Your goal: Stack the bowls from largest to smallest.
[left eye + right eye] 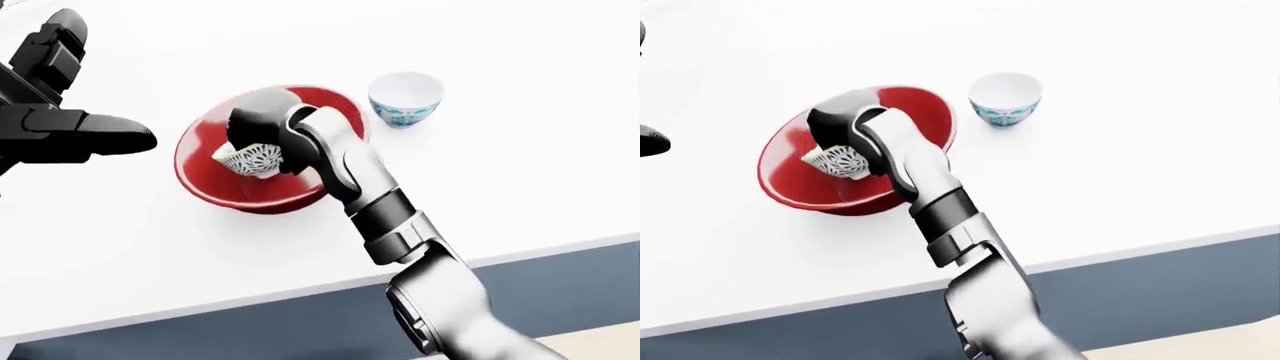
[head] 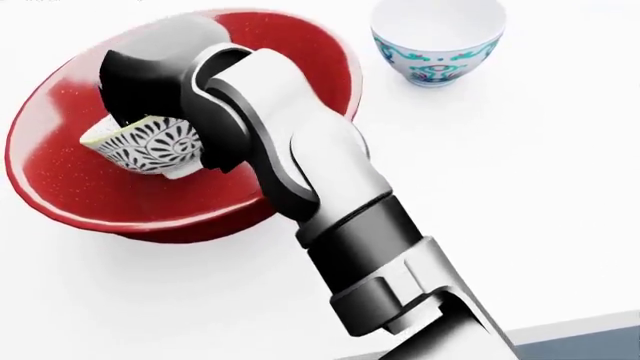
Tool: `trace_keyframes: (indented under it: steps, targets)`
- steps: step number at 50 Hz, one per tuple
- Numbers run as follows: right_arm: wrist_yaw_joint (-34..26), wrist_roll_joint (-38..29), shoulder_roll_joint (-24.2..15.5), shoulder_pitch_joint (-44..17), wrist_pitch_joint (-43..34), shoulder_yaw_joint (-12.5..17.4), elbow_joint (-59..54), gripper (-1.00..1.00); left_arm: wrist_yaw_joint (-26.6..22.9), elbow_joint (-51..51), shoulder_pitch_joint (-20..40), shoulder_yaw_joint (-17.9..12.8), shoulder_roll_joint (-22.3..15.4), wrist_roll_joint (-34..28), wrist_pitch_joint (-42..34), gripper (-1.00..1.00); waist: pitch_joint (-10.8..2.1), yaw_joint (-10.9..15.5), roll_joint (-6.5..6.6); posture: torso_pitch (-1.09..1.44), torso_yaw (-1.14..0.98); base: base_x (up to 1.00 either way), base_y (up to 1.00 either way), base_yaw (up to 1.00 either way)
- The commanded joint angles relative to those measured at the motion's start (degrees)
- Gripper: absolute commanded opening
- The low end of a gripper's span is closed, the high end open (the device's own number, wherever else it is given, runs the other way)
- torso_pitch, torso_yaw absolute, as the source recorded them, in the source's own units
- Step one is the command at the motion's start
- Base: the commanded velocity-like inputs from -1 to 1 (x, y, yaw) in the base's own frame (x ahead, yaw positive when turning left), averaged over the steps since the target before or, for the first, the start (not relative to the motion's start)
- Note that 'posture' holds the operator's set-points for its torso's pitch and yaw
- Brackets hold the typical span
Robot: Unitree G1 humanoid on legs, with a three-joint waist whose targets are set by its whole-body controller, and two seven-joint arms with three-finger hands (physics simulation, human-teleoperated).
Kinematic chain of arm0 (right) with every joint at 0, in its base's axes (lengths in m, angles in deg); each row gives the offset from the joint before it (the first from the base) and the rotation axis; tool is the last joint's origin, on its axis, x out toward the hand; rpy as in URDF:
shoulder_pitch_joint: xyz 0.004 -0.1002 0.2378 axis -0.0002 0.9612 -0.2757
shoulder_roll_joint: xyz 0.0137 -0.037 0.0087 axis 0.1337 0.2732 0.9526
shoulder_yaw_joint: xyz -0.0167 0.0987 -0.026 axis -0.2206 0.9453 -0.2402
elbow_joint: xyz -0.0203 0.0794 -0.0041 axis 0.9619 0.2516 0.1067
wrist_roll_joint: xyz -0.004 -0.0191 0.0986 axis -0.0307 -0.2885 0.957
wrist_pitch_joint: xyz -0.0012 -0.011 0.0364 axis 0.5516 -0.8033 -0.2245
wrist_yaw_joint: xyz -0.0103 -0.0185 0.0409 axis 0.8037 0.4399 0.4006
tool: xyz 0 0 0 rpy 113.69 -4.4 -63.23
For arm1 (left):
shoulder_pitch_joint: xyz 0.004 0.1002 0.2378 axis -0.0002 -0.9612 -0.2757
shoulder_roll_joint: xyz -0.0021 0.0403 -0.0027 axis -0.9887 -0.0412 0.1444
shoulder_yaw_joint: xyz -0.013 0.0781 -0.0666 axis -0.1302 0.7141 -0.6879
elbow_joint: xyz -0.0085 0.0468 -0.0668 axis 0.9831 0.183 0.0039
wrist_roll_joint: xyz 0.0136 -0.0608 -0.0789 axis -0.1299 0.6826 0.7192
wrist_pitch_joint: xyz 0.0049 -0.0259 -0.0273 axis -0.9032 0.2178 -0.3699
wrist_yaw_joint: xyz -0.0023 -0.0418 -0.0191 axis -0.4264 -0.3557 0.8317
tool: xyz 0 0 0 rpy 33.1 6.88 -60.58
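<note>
A large red bowl (image 2: 60, 187) sits on the white table. My right hand (image 2: 150, 97) is shut on a black-and-white patterned bowl (image 2: 150, 146) and holds it tilted inside the red bowl. A small white bowl with teal and pink pattern (image 2: 435, 41) stands upright to the upper right of the red bowl, apart from it. My left hand (image 1: 75, 131) is at the left of the left-eye view, over the table and left of the red bowl (image 1: 205, 180), its fingers stretched out and empty.
The white table (image 1: 520, 172) has its edge running along the bottom of the eye views, with dark blue-grey below it (image 1: 560, 292). My right forearm (image 2: 350, 225) crosses from the bottom right up to the red bowl.
</note>
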Motion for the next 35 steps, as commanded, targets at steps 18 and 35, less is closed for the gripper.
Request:
trace_keyframes:
  steps: [18, 35]
  targets:
    - [-6.66, 0.14, -0.03, 2.66, -0.60, 0.49, 14.20, 0.26, 0.34, -0.13, 0.42, -1.83, -1.83, -0.02, 1.95, 1.00, -1.50, 0.21, 0.20, 0.00, 0.00, 0.00, 0.00, 0.00]
    - [-17.23, 1.32, -1.14, 5.68, -1.70, 0.81, 28.06, 0.31, 1.40, -0.11, 0.56, -1.70, -3.15, 1.37, 2.41, 1.00, -1.25, 0.01, -0.12, 0.00, 0.00, 0.00, 0.00, 0.00]
